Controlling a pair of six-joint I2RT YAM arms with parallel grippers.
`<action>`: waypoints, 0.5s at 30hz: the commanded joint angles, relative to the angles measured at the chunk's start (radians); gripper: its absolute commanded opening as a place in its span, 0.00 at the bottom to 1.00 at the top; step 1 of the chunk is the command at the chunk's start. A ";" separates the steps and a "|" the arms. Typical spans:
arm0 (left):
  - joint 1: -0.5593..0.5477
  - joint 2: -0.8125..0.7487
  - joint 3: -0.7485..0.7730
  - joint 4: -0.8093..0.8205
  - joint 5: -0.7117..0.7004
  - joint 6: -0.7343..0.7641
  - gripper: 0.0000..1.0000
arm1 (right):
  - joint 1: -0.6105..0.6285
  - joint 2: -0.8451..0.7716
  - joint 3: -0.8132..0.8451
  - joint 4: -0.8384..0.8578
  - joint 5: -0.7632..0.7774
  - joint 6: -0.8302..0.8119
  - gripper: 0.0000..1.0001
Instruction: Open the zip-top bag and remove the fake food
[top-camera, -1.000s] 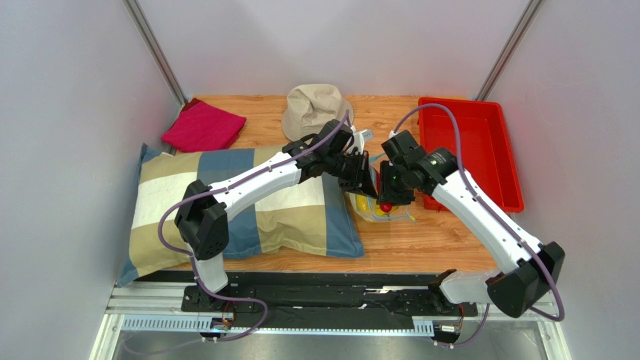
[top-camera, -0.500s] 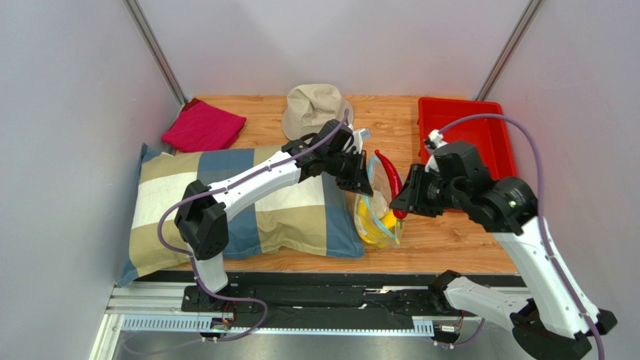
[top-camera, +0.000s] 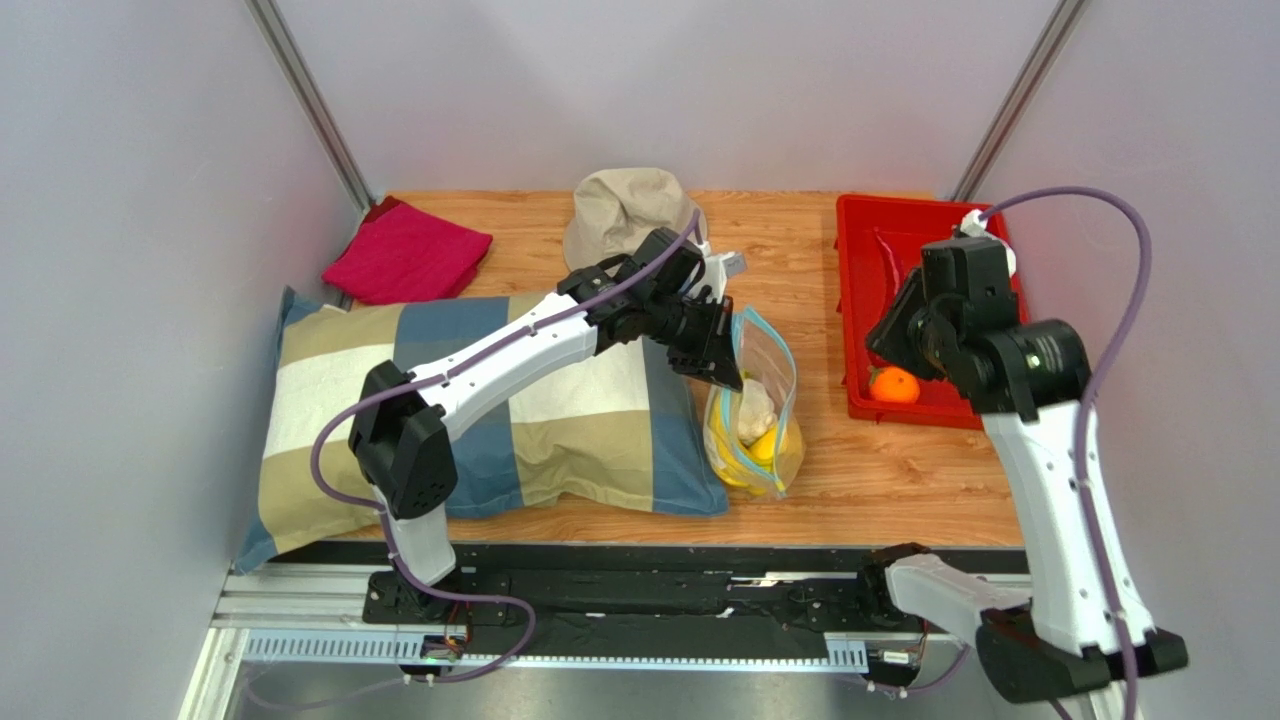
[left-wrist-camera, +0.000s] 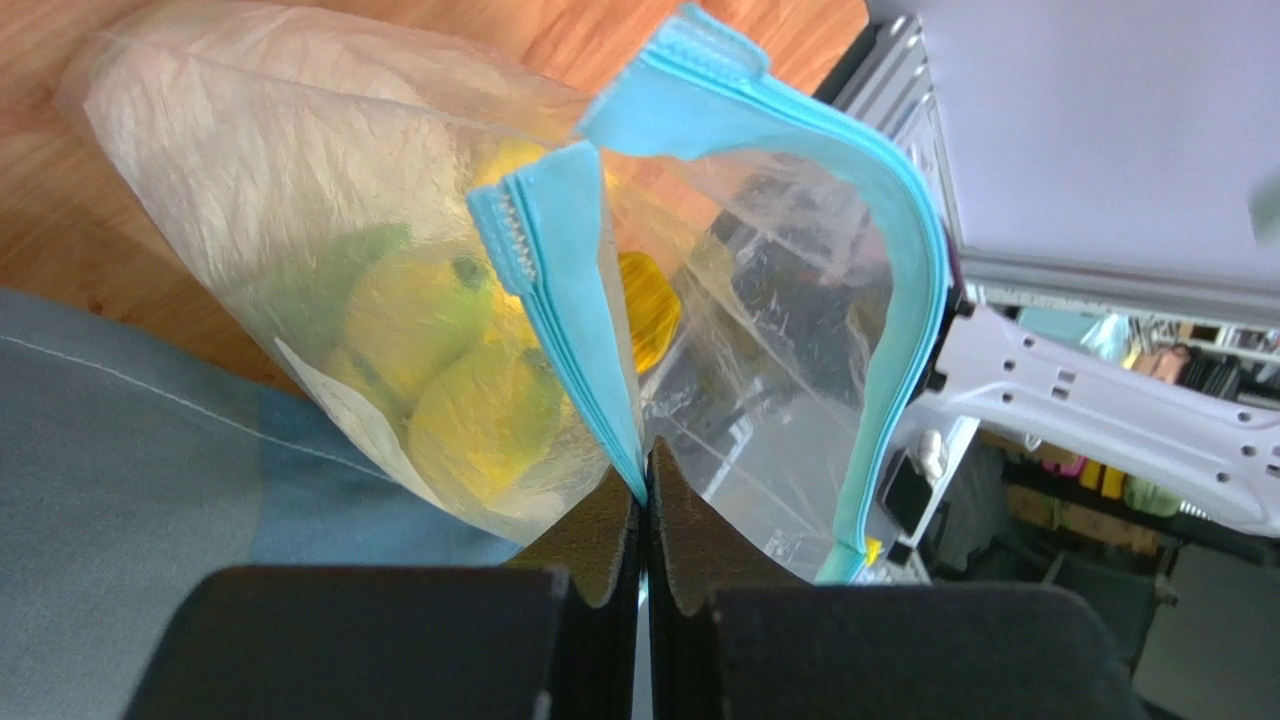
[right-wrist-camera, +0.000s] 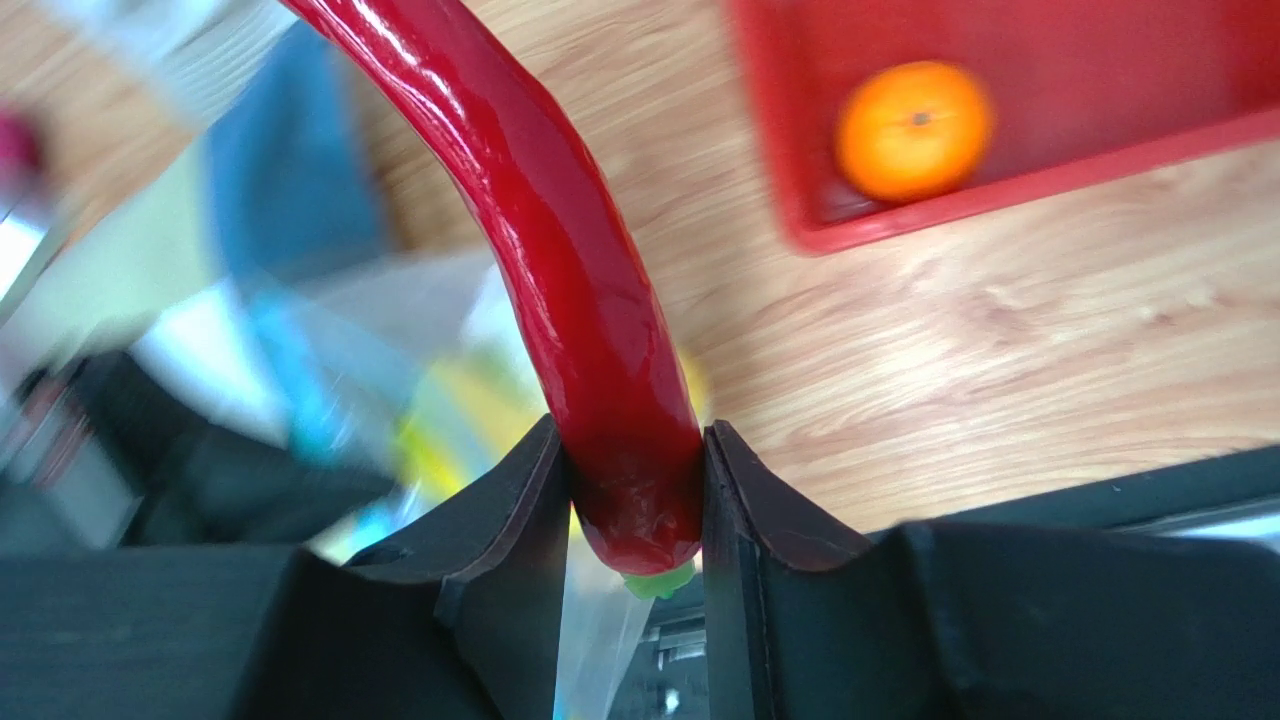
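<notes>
Two holds | left gripper pinched closed on bag rim | right gripper clamps pepper | orange in tray

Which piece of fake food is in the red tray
The orange, lying in the red tray; the red pepper is in the right gripper, yellow fruits inside the zip-top bag.

Left black 2-finger gripper: reaching forward, pinching clear blue-zipped plastic bag. Right black 2-finger gripper: hanging high, clamping thin red pepper.

red pepper tip cropped at top, zip-top bag blurred
</notes>
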 joint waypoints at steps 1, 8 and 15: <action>0.000 0.006 0.029 -0.039 0.080 0.070 0.00 | -0.226 0.085 -0.131 0.108 -0.011 -0.040 0.00; 0.003 0.043 0.143 -0.154 0.089 0.218 0.00 | -0.438 0.246 -0.264 0.257 -0.050 -0.039 0.00; 0.003 0.032 0.149 -0.169 0.099 0.284 0.00 | -0.487 0.454 -0.238 0.257 -0.082 -0.092 0.10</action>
